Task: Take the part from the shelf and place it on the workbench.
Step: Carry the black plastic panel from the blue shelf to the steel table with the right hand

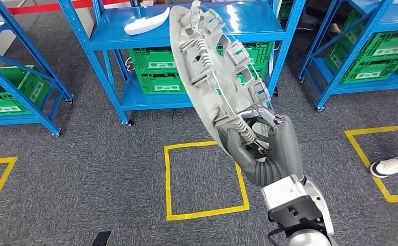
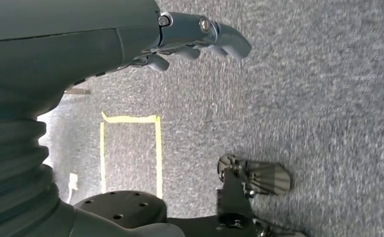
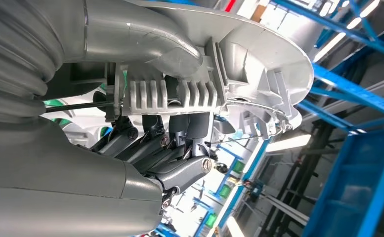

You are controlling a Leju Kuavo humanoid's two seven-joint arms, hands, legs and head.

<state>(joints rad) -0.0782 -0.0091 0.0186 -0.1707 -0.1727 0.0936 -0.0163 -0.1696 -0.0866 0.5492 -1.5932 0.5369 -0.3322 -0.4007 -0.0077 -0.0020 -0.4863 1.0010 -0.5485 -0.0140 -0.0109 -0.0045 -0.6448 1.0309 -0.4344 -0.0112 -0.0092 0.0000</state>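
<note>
Right hand (image 1: 260, 146) fingers (image 3: 180, 170) wrap the grey part's (image 1: 212, 66) lower end.

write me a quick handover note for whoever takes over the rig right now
Right hand: grips the grey ribbed plastic part at its lower end, held up and tilted in front of the blue shelf.
Left hand: holds nothing, fingers loosely curled, hanging over the grey carpet.
Done: the part is off the shelf and in hand. A white curved part lies on the shelf's top level.
Left: carry the part to the workbench and set it down.
Note: a person's shoe is at the right, by a yellow floor square.
</note>
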